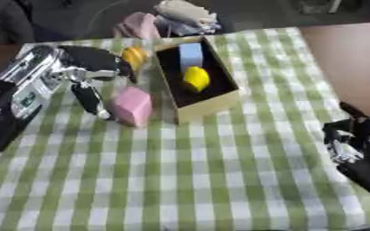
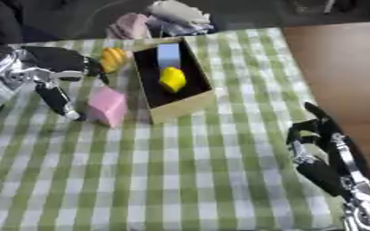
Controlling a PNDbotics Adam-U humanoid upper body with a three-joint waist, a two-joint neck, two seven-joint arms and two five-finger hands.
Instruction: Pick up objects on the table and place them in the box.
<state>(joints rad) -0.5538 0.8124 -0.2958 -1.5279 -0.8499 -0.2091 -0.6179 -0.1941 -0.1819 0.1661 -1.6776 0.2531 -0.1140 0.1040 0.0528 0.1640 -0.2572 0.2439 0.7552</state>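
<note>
A pink block (image 1: 133, 106) stands on the green-checked cloth, just left of an open cardboard box (image 1: 208, 107). Inside the box lie a light blue block (image 1: 191, 54) and a yellow object (image 1: 195, 79). An orange-yellow object (image 1: 133, 56) lies outside the box by its far left corner. My left hand (image 1: 93, 58) hovers at the upper left, open. One long finger (image 1: 90, 99) reaches down along the pink block's left side, and the others end above and behind the block. My right hand (image 2: 322, 155) hovers open at the lower right, holding nothing.
Pink and grey soft things (image 1: 172, 18) lie at the cloth's far edge behind the box. Bare brown tabletop (image 1: 354, 58) shows to the right of the cloth. The near half of the checked cloth (image 1: 188, 180) carries no objects.
</note>
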